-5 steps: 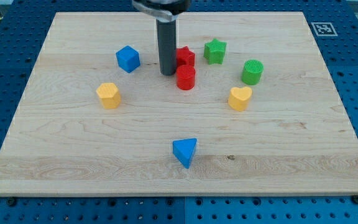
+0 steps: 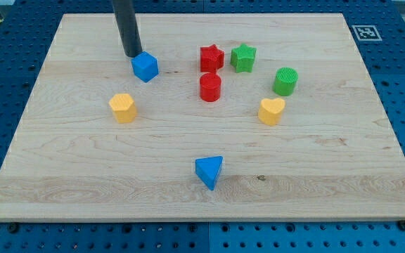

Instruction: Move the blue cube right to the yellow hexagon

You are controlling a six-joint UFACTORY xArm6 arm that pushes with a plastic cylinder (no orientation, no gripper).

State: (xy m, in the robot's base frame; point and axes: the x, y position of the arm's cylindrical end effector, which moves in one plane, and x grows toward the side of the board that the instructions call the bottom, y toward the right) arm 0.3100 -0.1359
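Observation:
The blue cube [image 2: 145, 67] sits on the wooden board [image 2: 83, 176] in the upper left part of the view. The yellow hexagon [image 2: 122, 107] lies below it and slightly to the left, a block's width apart. My tip [image 2: 133, 55] is just above and left of the blue cube, at or very near its upper left corner; whether it touches cannot be told.
A red star [image 2: 211, 57], a green star [image 2: 243, 57], a red cylinder [image 2: 210, 87], a green cylinder [image 2: 285, 81] and a yellow heart [image 2: 271, 110] cluster at the upper right. A blue triangle [image 2: 209, 171] lies near the bottom middle.
My tip has moved left and up, from beside the red cylinder and red star to the blue cube's upper left corner. No block has moved except the red star, slightly up and to the right.

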